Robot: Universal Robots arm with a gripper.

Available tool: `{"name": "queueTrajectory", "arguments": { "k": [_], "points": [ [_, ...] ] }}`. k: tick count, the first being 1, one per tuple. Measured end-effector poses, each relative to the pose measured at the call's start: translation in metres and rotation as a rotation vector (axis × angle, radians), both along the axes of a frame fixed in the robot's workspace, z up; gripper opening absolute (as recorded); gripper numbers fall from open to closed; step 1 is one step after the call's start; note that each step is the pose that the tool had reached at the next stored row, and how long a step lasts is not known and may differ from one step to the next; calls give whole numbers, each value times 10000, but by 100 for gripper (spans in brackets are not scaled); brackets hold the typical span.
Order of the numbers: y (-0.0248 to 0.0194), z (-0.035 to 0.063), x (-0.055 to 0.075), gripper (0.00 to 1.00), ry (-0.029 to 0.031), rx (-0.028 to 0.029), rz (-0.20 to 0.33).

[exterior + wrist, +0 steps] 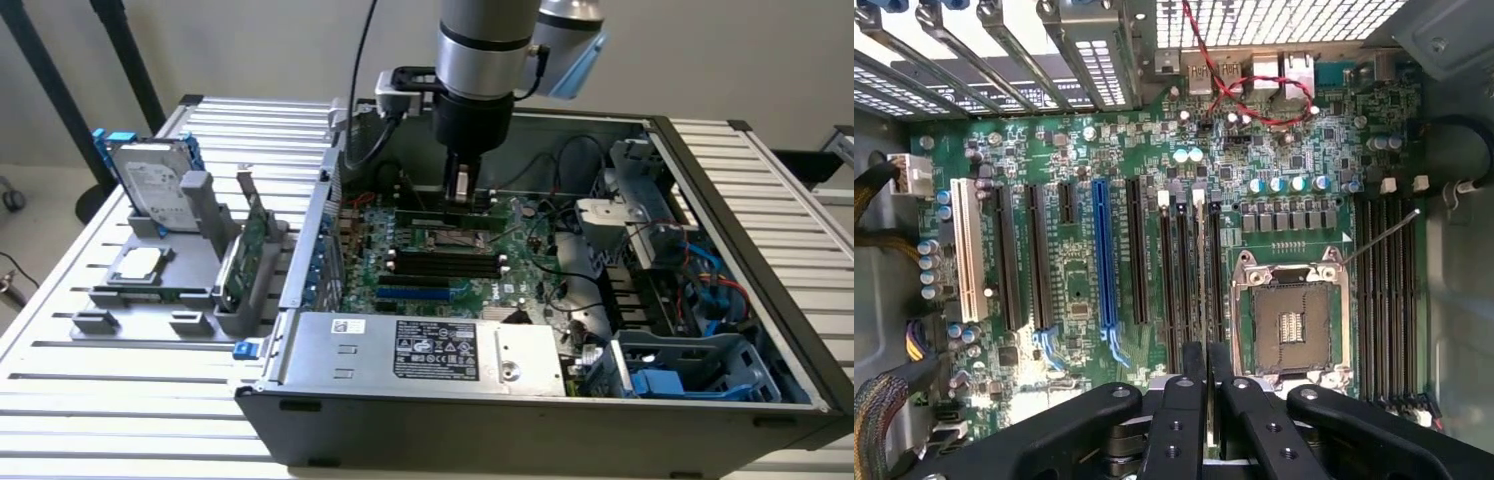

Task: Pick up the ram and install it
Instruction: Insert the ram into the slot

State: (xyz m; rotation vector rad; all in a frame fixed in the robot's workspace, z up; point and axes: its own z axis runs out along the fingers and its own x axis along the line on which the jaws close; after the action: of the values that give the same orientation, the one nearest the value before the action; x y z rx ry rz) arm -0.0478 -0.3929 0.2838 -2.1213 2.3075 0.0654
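Note:
My gripper (461, 192) hangs inside the open computer case (534, 415), over the far part of the motherboard (534, 265). It is shut on the ram (454, 214), a thin green stick held level just below the fingertips and above the board. In the wrist view the two black fingers (1181, 400) stand close together at my gripper (1204, 365). The ram (1201, 270) shows edge-on between them as a thin line. That line runs along the dark memory slots (1184, 280) beside the CPU socket (1291, 325). Whether the ram touches a slot I cannot tell.
A grey fixture (174, 280) at the exterior view's left holds a silver hard drive (147, 185) and a green expansion card (240, 262). The power supply (427, 350) fills the case's near side. Cables and drive bays (667, 250) crowd the exterior view's right. Further memory slots (1389, 290) lie past the socket.

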Motion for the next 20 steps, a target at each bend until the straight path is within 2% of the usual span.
{"name": "queueTrajectory", "arguments": {
  "k": [7,14,20],
  "points": [
    [-35,-126,0,13,-3,-2,2],
    [-134,-241,0,13,-5,-9,8],
    [-146,-299,0,13,-5,-56,9]
  ]
}}
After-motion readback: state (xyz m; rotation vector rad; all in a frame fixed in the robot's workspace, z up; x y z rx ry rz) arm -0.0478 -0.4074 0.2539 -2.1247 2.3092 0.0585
